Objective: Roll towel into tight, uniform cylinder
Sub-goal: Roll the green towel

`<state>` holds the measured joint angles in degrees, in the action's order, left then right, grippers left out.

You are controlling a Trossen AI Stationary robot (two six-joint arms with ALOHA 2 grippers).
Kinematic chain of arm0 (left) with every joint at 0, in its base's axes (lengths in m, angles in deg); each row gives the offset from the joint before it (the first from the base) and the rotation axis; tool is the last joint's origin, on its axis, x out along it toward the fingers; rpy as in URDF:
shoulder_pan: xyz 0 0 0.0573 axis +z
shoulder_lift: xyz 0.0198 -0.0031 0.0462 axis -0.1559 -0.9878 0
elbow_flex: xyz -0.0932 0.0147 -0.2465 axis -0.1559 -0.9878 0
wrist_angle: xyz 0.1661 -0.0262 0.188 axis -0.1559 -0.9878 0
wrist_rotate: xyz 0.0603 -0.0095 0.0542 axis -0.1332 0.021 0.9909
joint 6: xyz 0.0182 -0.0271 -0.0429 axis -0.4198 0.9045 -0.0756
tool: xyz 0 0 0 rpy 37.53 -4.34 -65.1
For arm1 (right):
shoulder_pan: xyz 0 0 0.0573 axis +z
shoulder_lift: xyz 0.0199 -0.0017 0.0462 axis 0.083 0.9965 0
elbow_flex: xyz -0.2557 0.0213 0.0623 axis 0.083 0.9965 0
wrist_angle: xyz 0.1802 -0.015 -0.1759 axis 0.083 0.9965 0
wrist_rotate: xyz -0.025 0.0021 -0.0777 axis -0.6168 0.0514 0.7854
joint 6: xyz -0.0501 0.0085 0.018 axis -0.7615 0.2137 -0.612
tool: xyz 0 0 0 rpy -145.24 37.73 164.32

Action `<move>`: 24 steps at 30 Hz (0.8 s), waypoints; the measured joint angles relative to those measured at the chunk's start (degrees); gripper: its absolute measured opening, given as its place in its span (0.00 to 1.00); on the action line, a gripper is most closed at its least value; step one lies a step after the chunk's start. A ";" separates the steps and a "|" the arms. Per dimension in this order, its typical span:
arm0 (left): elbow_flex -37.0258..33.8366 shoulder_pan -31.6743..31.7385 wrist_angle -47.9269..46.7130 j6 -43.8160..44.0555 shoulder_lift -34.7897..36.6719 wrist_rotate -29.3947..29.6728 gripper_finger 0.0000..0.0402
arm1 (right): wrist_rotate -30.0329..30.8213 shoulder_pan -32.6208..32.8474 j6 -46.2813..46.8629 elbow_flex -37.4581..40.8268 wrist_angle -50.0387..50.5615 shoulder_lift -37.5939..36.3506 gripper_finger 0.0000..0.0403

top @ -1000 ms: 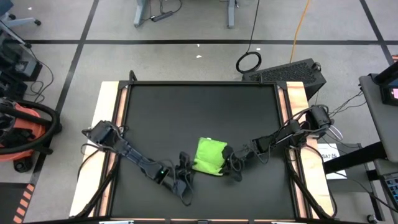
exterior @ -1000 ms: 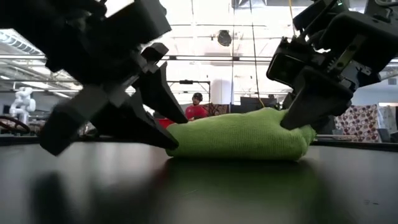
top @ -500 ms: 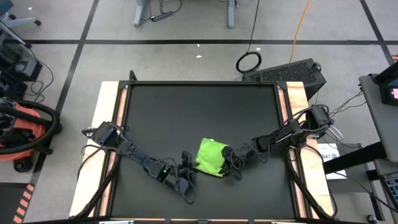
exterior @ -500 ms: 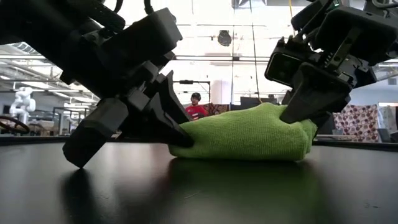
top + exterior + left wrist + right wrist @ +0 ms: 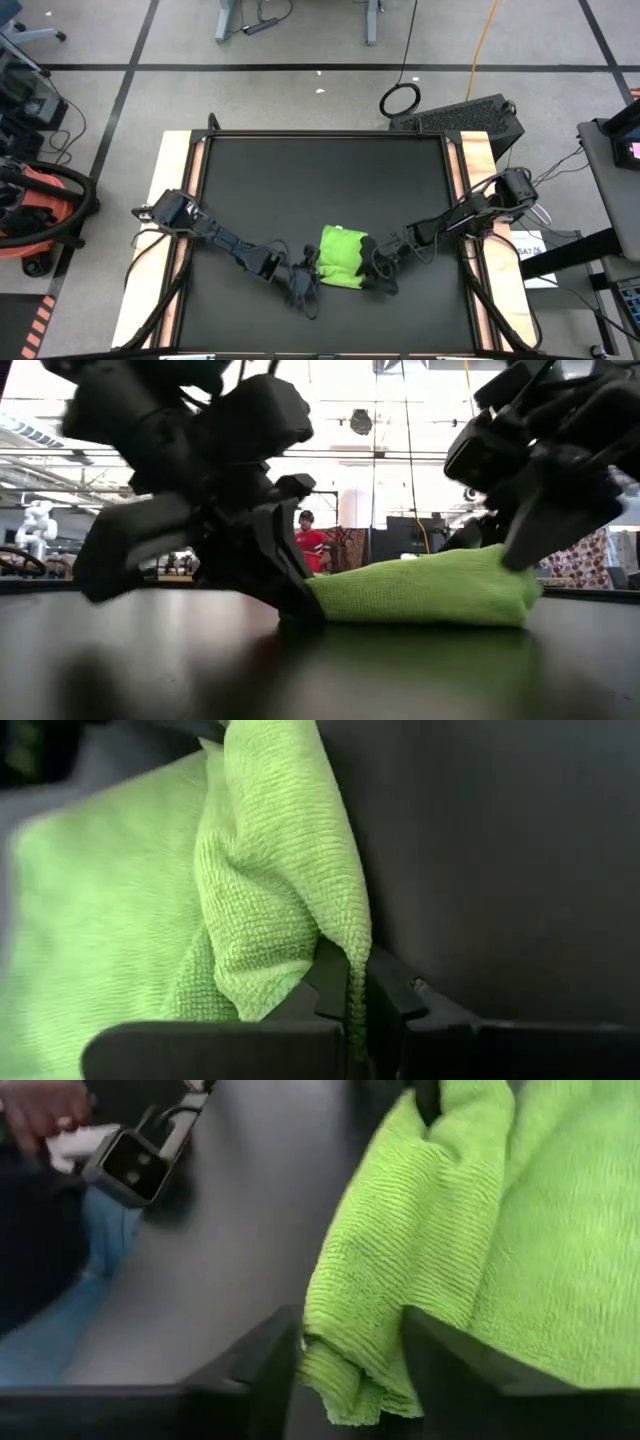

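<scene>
The lime-green towel (image 5: 342, 257) lies bunched in a low folded heap on the black mat (image 5: 320, 180), near the table's front edge. My left gripper (image 5: 305, 281) is at its left end, slanting down and shut on the cloth (image 5: 348, 992). My right gripper (image 5: 378, 272) is at the towel's right end (image 5: 505, 585), open. Its two fingers (image 5: 262, 1360) stand on either side of a folded corner of the towel (image 5: 350, 1365). My left gripper pinches a thin fold of the towel's left edge (image 5: 350, 960) between its two fingertips (image 5: 326, 988). It comes slanting down from the table's left. The towel rests on the mat, with the pinched fold rising slightly into the fingers. My right gripper's fingers flank the towel's right corner (image 5: 345, 1330); I cannot tell whether they touch it.
Bare black mat stretches behind the towel to the far edge. Wooden table strips (image 5: 178, 200) run along both sides. A person's hand (image 5: 40, 1110) shows beyond the table in the right wrist view. A person in red (image 5: 312, 538) stands far off in the room.
My left gripper has moved right into the towel's left end and shut on its edge. The towel's raised hump by my right gripper has sunk, so the heap lies lower and flatter.
</scene>
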<state>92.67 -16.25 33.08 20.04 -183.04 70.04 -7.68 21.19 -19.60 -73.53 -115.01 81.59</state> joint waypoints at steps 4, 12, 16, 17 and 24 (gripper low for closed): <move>0.04 3.25 -0.09 4.90 0.46 -11.84 0.02 | 6.45 2.48 -5.90 0.00 4.67 -3.75 0.59; 2.74 8.40 -1.66 12.21 0.67 -30.41 0.02 | 18.91 8.38 -11.13 0.00 18.19 -9.74 0.65; 3.41 11.46 -1.83 16.74 0.57 -37.96 0.02 | 24.47 13.00 -13.66 -0.22 18.72 -10.59 0.60; 3.57 12.25 -1.86 18.26 0.57 -39.17 0.02 | 26.30 14.22 -14.67 -0.36 18.60 -10.59 0.59; 3.71 17.14 -1.37 25.85 0.57 -45.51 0.02 | 38.93 21.05 -19.66 -2.25 18.65 -10.15 0.57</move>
<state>96.38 0.90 31.71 45.89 -182.48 24.54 31.25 42.23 -39.25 -75.77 -96.36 71.44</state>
